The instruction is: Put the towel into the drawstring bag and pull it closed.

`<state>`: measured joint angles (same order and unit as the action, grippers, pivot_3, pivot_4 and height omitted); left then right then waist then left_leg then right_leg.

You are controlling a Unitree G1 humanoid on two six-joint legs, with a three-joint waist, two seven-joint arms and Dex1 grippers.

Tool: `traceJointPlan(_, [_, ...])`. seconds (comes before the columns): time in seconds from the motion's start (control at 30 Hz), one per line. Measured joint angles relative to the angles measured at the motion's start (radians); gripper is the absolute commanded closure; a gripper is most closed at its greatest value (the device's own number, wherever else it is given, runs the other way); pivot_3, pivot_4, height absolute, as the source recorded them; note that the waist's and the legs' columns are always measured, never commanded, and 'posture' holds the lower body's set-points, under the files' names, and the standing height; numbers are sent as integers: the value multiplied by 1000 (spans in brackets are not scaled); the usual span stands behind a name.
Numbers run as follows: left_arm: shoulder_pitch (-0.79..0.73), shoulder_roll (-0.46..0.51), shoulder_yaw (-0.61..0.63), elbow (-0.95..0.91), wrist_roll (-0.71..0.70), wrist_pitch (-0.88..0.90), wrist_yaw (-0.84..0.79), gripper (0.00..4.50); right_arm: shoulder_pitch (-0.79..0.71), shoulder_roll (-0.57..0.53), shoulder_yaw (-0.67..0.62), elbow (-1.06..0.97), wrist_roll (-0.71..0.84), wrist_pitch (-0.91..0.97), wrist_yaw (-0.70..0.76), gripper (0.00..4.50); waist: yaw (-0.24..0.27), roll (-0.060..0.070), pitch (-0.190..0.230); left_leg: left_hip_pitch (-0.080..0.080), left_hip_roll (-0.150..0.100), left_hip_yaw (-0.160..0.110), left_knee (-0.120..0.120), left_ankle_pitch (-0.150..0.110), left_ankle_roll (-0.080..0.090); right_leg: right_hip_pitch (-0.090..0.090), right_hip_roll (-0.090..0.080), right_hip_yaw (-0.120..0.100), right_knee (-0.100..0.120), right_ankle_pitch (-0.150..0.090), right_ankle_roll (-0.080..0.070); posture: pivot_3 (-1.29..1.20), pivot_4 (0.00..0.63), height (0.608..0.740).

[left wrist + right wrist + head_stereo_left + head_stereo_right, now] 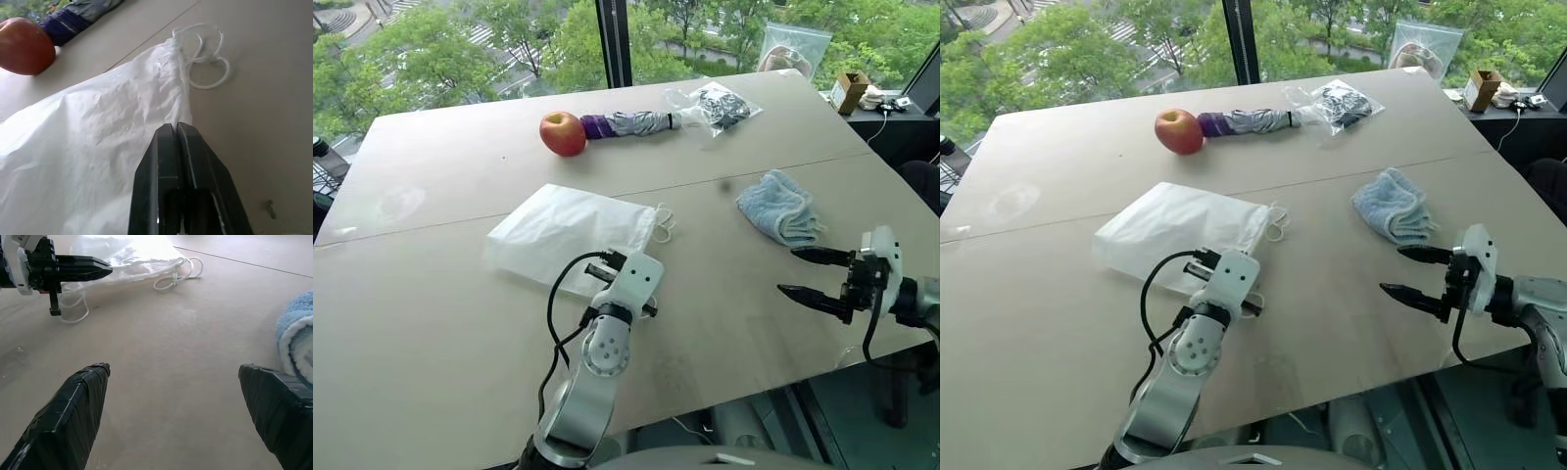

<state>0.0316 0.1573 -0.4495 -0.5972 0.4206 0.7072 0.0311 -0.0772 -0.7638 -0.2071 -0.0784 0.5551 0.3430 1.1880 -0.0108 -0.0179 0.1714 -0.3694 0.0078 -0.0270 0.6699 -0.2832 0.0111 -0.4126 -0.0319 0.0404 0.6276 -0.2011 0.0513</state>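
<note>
The white drawstring bag (573, 230) lies flat at the middle of the table, its thin cords (664, 223) coiled at its right end. My left gripper (176, 126) is shut, its tip at the bag's near edge close to the mouth. The bag's rim is pinched between its fingertips (83, 267). The light-blue towel (781, 208) lies bunched on the table to the right. My right gripper (788, 270) hovers open just in front of the towel, nothing between its fingers (78, 401), with the towel's edge (296, 333) beside one of them.
At the back of the table sit a red apple (563, 133), a folded grey and purple umbrella (631, 123) and a clear plastic bag with dark contents (720, 105). A clear zip bag (793, 49) and a small cardboard box (850, 90) stand at the far right.
</note>
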Motion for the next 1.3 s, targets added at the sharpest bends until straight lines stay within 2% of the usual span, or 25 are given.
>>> traceJointPlan(0.2, [-10, -3, 82, 0, -1, -67, -5, 4474, -71, 46, 5, 53, -7, -14, -37, 0, -1, 0, 0, 0, 0, 0, 0, 0, 0, 0, 0, 0, 0, 1, -2, 0, 150, 740])
traceJointPlan(0.3, [-19, -4, 140, 0, -55, -121, -39, 4474, -113, 74, 5, 82, -8, -23, -57, 0, -1, 0, 0, 0, 0, 0, 0, 0, 0, 0, 0, 0, 0, 1, -2, 0, 150, 740])
traceJointPlan(0.43, [-14, 64, 230, 0, -155, -255, -129, 4474, -167, 121, 8, 133, -32, -58, -91, 0, -2, 0, 0, 0, 1, 0, 0, 0, 0, 0, 0, -1, 0, 1, -2, 0, 150, 740])
traceJointPlan(0.53, [19, 149, 327, 8, -239, -427, -209, 4474, -199, 153, 17, 186, -68, -101, -125, 0, -1, 0, 0, 0, 1, 0, -1, 0, 0, 0, -1, 0, 0, 1, -2, 0, 150, 740])
traceJointPlan(0.6, [19, 160, 384, 29, -290, -479, -234, 4474, -219, 170, 24, 213, -86, -121, -145, 0, -1, 0, 0, 0, 0, 1, 0, 0, 0, 0, -2, 0, 0, 1, -2, 0, 150, 740])
traceJointPlan(0.7, [-3, 174, 511, 87, -406, -536, -281, 4474, -249, 201, 38, 254, -129, -168, -188, 0, -1, 0, 0, 0, 0, 1, 0, 0, 0, 0, -2, -1, 0, 2, -2, 0, 150, 740])
traceJointPlan(0.8, [-45, 200, 584, 142, -504, -550, -340, 4474, -283, 225, 43, 290, -168, -202, -239, 0, -1, 0, 0, 0, 0, 1, 0, 0, 0, 0, -1, -1, 1, 2, -2, 0, 150, 740])
traceJointPlan(0.87, [-99, 238, 648, 194, -580, -557, -393, 4474, -333, 247, 44, 336, -217, -228, -324, 0, -2, 0, 0, 0, 0, 1, 0, 0, 0, 0, -1, -1, 1, 2, -2, 0, 150, 740])
traceJointPlan(1.0, [-132, 275, 673, 244, -616, -567, -441, 4474, -382, 268, 44, 387, -295, -239, -476, 0, -2, 0, 0, -1, 0, 0, 0, 0, 0, -1, -1, -1, 1, 2, -2, 0, 150, 740])
traceJointPlan(1.13, [-150, 277, 674, 267, -622, -567, -446, 4474, -386, 272, 48, 415, -348, -230, -551, 0, -1, 1, 0, -2, 0, 0, 0, 0, 0, -2, -2, -2, 0, 2, -2, 0, 150, 740])
traceJointPlan(1.3, [-167, 274, 650, 274, -616, -567, -447, 4474, -454, 254, 83, 503, -412, -59, -644, 0, -3, 1, 0, -1, 0, 1, 0, 0, 0, -1, -2, -1, 0, 2, -2, 0, 150, 740])
